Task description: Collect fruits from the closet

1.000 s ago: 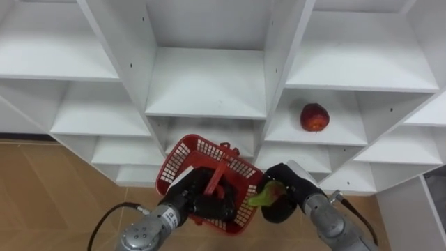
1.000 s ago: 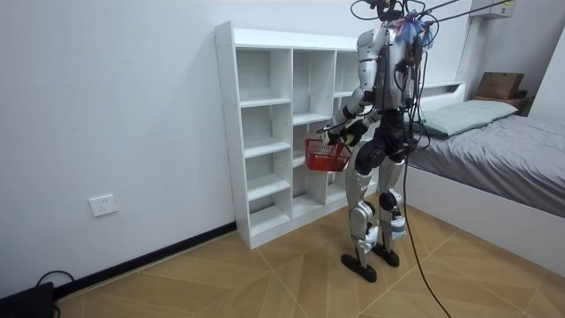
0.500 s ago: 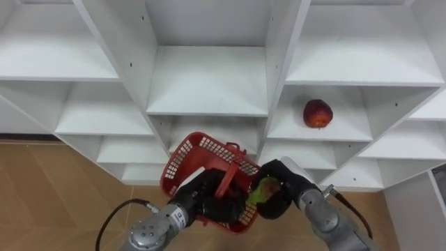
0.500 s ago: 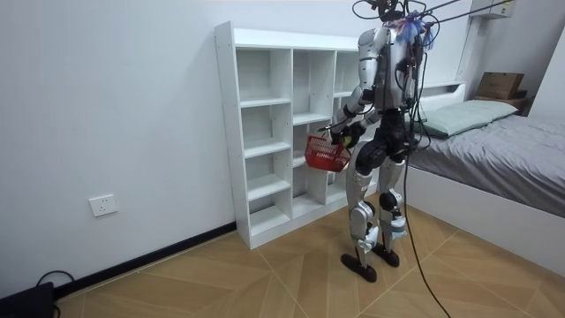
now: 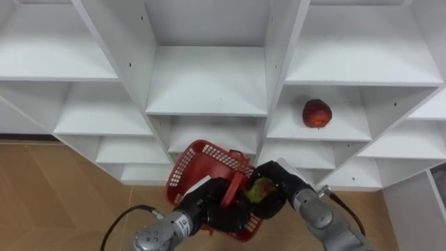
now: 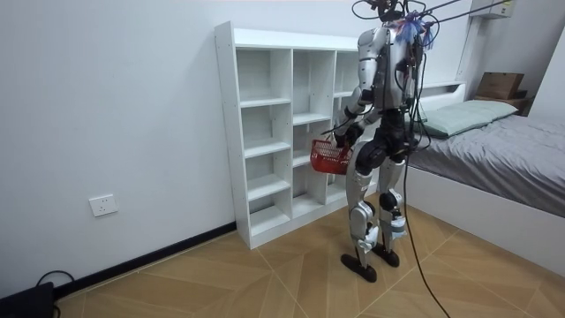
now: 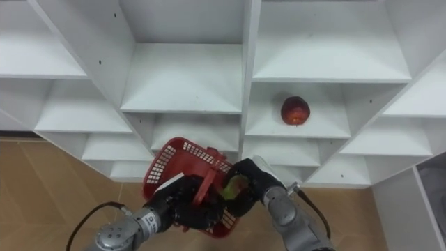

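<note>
The left hand [image 5: 214,210] is curled round the handle [image 5: 235,188] of the tilted red basket [image 5: 201,150]. The right hand [image 5: 277,183], closed round a green fruit [image 5: 261,189], is at the basket's right rim; the fruit's long axis cannot be told.

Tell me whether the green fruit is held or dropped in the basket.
Held. The right hand curls its fingers round the green fruit over the red basket; the left hand grips its handle.
</note>
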`<state>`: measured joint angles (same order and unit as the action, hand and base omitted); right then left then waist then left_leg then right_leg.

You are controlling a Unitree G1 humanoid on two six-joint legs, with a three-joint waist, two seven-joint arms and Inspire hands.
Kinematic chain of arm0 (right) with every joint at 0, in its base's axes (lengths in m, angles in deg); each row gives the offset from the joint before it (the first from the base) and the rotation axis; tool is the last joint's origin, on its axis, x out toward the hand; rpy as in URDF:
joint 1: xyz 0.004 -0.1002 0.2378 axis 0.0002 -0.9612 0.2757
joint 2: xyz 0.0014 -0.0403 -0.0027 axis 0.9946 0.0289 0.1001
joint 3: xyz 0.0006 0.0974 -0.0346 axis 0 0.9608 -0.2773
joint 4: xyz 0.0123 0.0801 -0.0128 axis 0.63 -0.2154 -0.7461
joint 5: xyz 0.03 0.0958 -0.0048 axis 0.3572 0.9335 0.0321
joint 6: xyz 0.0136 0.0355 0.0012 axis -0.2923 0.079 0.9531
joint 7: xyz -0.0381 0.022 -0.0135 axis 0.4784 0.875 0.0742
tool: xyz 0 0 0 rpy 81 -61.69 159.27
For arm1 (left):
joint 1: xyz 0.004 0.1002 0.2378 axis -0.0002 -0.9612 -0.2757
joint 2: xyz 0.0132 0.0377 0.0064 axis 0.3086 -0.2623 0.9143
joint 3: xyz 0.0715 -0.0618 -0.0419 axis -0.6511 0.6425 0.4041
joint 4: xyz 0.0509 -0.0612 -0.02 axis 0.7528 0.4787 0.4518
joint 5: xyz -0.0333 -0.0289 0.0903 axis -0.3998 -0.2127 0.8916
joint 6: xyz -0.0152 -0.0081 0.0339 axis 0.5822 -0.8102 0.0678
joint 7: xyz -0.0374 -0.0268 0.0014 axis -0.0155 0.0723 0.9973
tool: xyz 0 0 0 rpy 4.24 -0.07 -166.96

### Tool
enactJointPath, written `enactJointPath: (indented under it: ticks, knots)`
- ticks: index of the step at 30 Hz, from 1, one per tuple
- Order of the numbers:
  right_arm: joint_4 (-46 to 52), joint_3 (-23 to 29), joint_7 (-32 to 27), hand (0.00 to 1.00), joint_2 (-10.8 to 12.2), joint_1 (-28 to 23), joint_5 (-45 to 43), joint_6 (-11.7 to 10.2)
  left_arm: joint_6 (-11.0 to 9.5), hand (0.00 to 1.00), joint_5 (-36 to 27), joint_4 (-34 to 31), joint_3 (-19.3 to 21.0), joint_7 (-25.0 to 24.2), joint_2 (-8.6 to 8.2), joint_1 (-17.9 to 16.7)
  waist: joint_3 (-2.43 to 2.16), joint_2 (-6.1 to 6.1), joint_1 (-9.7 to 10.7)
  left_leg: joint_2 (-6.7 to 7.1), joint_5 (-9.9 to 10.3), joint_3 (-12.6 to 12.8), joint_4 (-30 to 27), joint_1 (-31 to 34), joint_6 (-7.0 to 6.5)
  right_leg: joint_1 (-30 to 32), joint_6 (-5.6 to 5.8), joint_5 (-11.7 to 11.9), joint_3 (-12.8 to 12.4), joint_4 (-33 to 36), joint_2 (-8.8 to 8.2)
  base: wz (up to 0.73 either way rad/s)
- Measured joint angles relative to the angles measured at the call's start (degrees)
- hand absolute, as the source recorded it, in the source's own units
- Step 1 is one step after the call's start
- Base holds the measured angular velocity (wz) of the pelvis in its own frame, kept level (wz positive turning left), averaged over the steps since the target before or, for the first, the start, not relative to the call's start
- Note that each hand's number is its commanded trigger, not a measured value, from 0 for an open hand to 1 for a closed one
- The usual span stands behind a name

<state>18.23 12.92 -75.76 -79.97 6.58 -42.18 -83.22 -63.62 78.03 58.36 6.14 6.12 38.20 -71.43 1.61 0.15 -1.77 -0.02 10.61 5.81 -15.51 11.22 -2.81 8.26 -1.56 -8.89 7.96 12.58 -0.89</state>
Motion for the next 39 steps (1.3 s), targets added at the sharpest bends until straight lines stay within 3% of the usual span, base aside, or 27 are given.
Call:
enactJointPath:
  ticks: [10, 11, 12, 13, 14, 39]
  knots:
    - [0.0, -1.1, 0.5, 1.0, 0.2, 0.8, 0.2, 0.2, 0.6, 1.0, 0.0, 0.1, -0.5, -0.1, 0.12, 1.0, 0.26, -0.4, -0.2, -0.02, 0.0, 0.2, 0.1, 0.2, 0.0, 0.3, 0.0, 0.0, -0.5, 0.0, 0.08, -0.01]
    - [0.0, -1.1, 0.5, 0.84, 0.1, 0.8, 0.4, 0.2, 0.6, 1.0, 0.0, 0.4, -0.5, -0.1, 0.07, 1.3, 0.25, -0.4, -0.2, -0.02, 0.0, 0.2, 0.1, 0.2, 0.0, 0.3, 0.0, 0.0, -0.5, 0.0, 0.08, 0.0]
    - [0.0, -1.1, 0.5, 0.34, 0.2, 0.9, 0.7, 0.2, 0.6, 1.0, 0.0, 0.6, -0.5, -0.2, -0.01, 1.6, 0.25, -0.39, -0.2, -0.03, 0.0, 0.2, 0.1, 0.2, 0.0, 0.3, 0.0, 0.0, -0.5, 0.0, 0.08, 0.0]
    - [0.1, -1.1, 0.5, 0.08, 0.1, 0.9, 0.9, 0.2, 0.6, 1.0, 0.0, 0.6, -0.5, -0.3, -0.05, 1.7, 0.25, -0.39, -0.2, -0.03, 0.0, 0.2, 0.1, 0.2, 0.0, 0.3, 0.0, 0.0, -0.5, 0.0, 0.07, 0.0]
    - [0.1, -1.1, 0.5, 0.0, 0.1, 0.9, 1.6, 0.2, 0.6, 1.0, 0.0, 0.8, -0.5, -0.3, -0.16, 1.9, 0.25, -0.39, -0.2, -0.02, 0.0, 0.2, 0.1, 0.2, 0.0, 0.3, 0.0, 0.0, -0.5, 0.0, 0.07, 0.0]
    - [0.0, -2.0, 0.6, 0.0, -0.2, 0.9, 2.4, 0.2, 0.7, 1.0, 0.0, 1.7, -0.8, -0.1, -0.28, 2.7, 0.21, -0.34, -0.1, -0.08, 0.0, 0.1, -0.2, -0.6, 0.01, -0.5, -0.08, 0.1, -0.2, 0.1, 0.08, 0.0]
